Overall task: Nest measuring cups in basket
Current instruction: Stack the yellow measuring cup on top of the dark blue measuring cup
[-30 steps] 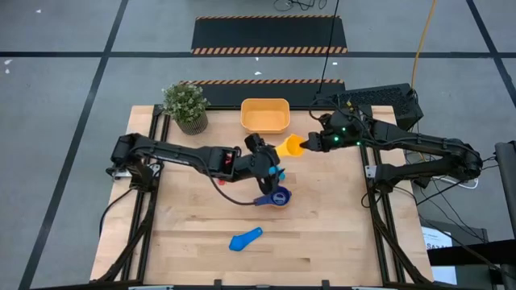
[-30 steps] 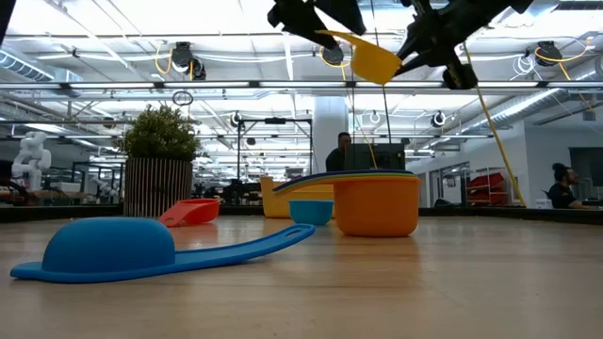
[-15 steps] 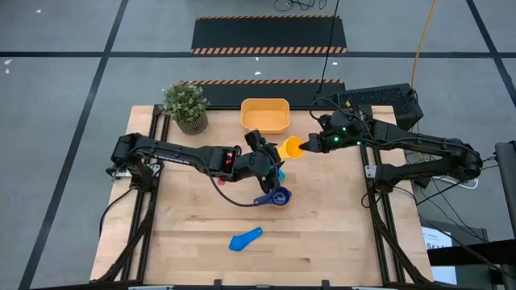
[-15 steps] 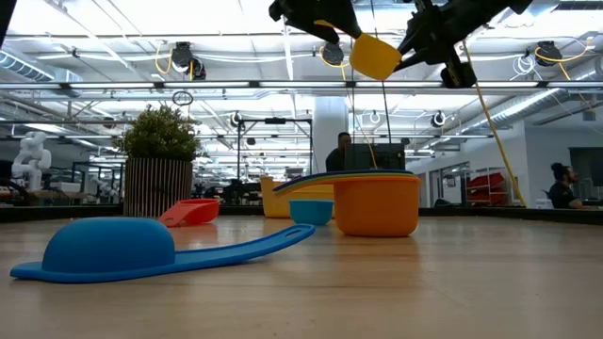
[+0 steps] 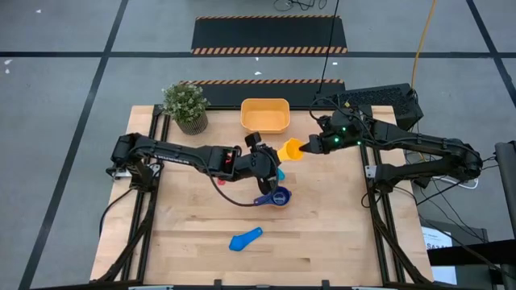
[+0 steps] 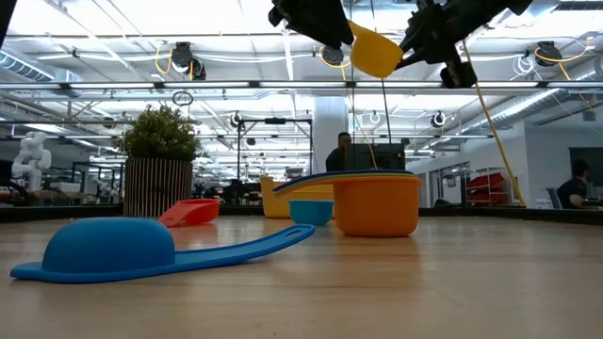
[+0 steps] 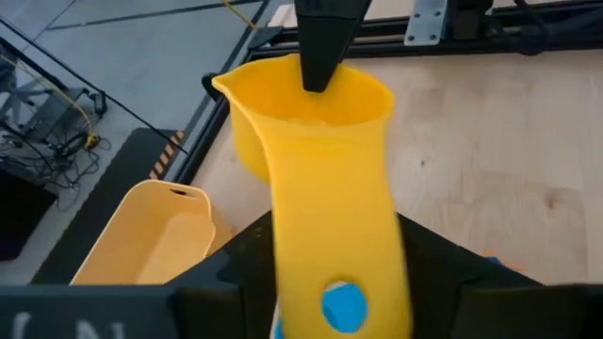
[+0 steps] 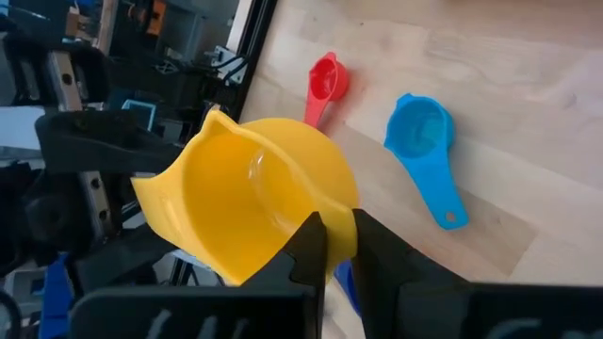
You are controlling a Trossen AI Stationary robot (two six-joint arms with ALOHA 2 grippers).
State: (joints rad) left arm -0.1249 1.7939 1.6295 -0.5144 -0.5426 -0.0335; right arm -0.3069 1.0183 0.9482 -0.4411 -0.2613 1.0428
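Note:
A yellow measuring cup [image 5: 292,149] hangs high above the table between my two grippers. My right gripper [image 5: 309,145] is shut on its bowl. My left gripper [image 5: 272,155] is closing on its flat handle [image 7: 334,217]. The orange-yellow basket [image 5: 264,114] stands on the table at the far edge, just beyond the cup. A dark blue cup [image 5: 278,196] tops a nested stack in an orange cup [image 6: 377,202] at mid-table. A light blue cup [image 5: 246,238] lies bowl-down near the front edge. My left gripper has the yellow cup's handle [image 7: 330,254] between its two fingers, one at each long edge. The fingers come slanting down from the table's left, along the handle. My right gripper pinches the bowl's wall [image 8: 341,202] opposite the handle, one finger [image 8: 309,240] inside and one outside. It comes from the table's right, and the cup is lifted clear.
A small potted plant [image 5: 185,105] stands at the far left. A red cup [image 8: 325,80] and a small light blue cup [image 8: 424,141] lie on the wood below the grippers. Bare wood lies toward the table's near right.
My left gripper has closed partway on the yellow cup's handle, which its fingers now cover in the low view. The cup has risen slightly and stays clear of the table.

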